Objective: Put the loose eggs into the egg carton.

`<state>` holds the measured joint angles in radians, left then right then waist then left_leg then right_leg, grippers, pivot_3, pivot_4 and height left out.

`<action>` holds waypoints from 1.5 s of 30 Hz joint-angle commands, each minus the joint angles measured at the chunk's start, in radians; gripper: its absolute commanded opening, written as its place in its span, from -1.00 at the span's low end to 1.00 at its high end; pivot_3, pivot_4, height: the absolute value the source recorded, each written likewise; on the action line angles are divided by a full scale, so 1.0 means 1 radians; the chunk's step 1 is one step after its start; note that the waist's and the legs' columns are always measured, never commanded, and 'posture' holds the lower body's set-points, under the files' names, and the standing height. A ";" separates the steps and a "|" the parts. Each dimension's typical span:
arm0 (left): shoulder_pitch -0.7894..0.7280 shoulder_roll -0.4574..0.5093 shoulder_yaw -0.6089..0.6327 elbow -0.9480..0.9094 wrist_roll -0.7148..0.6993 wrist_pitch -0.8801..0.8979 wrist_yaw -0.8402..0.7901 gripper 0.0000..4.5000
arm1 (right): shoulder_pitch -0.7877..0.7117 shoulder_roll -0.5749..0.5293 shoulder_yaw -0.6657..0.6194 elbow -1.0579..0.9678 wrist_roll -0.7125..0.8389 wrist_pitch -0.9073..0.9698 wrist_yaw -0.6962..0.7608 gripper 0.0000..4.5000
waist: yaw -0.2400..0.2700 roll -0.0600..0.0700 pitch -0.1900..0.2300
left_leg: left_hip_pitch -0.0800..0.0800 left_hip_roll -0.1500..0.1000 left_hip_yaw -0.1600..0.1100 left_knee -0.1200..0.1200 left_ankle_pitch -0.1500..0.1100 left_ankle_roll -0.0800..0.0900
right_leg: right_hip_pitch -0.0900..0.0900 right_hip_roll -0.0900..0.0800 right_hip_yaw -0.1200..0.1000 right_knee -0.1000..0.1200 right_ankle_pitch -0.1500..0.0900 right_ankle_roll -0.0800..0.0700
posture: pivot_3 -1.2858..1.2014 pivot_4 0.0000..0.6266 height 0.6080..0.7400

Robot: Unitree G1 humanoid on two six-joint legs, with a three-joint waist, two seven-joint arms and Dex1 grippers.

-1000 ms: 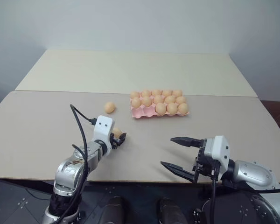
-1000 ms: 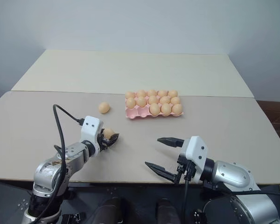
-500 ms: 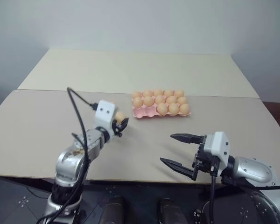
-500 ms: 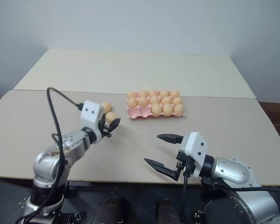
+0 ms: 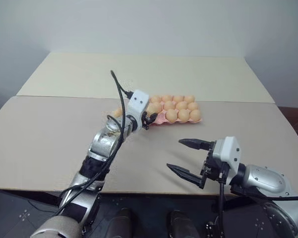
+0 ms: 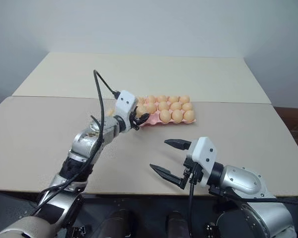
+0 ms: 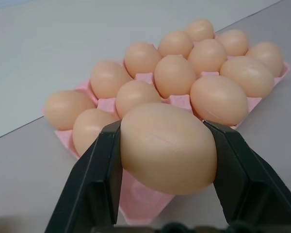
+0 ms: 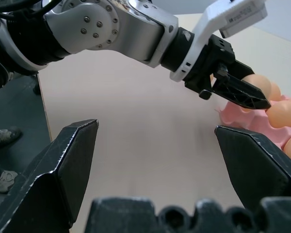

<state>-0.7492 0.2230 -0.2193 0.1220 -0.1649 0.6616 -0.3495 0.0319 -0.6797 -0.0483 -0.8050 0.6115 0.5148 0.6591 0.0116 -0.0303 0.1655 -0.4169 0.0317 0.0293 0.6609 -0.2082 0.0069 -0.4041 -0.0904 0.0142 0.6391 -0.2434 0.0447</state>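
the left hand (image 7: 167,145) is clamped on a smooth pale orange-tan egg (image 7: 167,148), just before the pink moulded egg carton (image 7: 136,194). lower it into the empty near-corner cup below the fingers. the right hand (image 5: 188,157) hangs wide open, empty.

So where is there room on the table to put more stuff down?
The table is bare well left of the left gripper, across its far half behind the egg carton, and between the carton and the right gripper. It's crowded at the carton's near-left corner, where the left gripper holds an egg.
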 commanded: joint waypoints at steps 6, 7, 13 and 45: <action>-0.104 -0.064 -0.035 0.168 0.074 -0.140 -0.064 0.00 | -0.025 0.001 0.015 -0.037 0.008 0.002 -0.018 1.00 | 0.000 0.000 0.000 | 0.000 0.000 0.000 0.000 0.000 0.000 | 0.000 0.000 0.000 0.000 0.000 0.000 | 0.03 -0.52 1.00; -0.108 -0.065 -0.040 0.182 0.083 -0.152 -0.071 0.00 | -0.026 0.000 0.017 -0.037 0.007 0.002 -0.019 1.00 | 0.000 0.000 0.000 | -0.001 0.000 0.000 0.000 0.000 0.000 | 0.000 0.000 0.000 0.000 0.000 0.000 | 0.03 -0.52 1.00; -0.133 -0.086 -0.057 0.276 0.136 -0.223 -0.085 0.00 | -0.024 -0.003 0.021 -0.039 0.006 -0.001 -0.022 1.00 | -0.001 0.000 0.000 | -0.001 0.000 0.000 0.000 0.000 0.000 | 0.000 0.000 0.000 0.000 0.000 0.000 | 0.03 -0.52 1.00; 0.071 -0.034 0.088 -0.257 0.128 -0.032 -0.050 0.99 | -0.054 0.011 0.012 -0.032 0.030 0.028 -0.070 1.00 | -0.003 0.000 0.000 | -0.001 0.000 0.000 0.000 0.000 0.000 | -0.001 0.000 0.000 0.001 0.000 0.001 | 0.03 -0.52 1.00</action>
<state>-0.6861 0.1841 -0.1512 -0.0494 -0.0195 0.6000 -0.4049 -0.0009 -0.6752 -0.0166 -0.8137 0.6139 0.5349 0.6015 0.0087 -0.0306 0.1657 -0.4179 0.0320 0.0288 0.6612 -0.2081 0.0069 -0.4049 -0.0904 0.0140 0.6401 -0.2431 0.0452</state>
